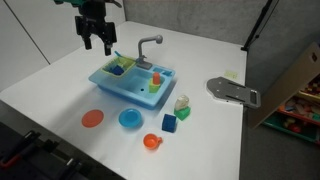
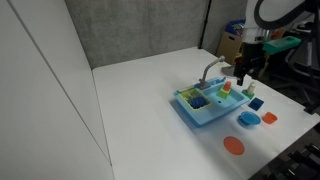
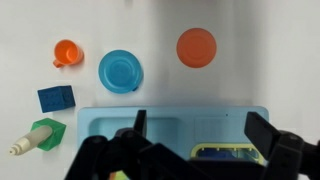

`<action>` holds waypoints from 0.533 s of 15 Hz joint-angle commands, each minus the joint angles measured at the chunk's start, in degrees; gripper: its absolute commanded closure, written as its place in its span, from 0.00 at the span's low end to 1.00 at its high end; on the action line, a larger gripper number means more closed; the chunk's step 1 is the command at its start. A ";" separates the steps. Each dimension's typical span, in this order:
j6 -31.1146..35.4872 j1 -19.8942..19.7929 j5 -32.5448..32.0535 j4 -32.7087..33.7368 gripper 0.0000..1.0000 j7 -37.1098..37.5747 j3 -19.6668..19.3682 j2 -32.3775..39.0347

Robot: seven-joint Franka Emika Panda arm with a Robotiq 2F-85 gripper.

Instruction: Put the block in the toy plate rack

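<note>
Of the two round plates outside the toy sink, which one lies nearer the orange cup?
The blue plate: it lies next to the orange cup, while the red plate sits farther off on the blue one's other side.

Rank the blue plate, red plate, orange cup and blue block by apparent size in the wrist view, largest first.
1. blue plate, only slightly larger than the next
2. red plate, nearly a tie with it
3. blue block and orange cup look alike, so they are not ranked

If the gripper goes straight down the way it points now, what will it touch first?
Most likely the red plate or the table by it: in the wrist view the plate lies ahead of the gap between the fingers of the open gripper. How high the gripper is above it is unclear.
</note>
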 commanded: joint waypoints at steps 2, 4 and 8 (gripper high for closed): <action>-1.97 -0.76 -0.30 -6.03 0.00 -1.87 0.04 -9.76; -3.38 -0.75 -0.70 -6.95 0.00 -1.38 0.05 -13.13; -6.79 -0.95 -1.76 -6.07 0.00 -0.14 0.15 -18.42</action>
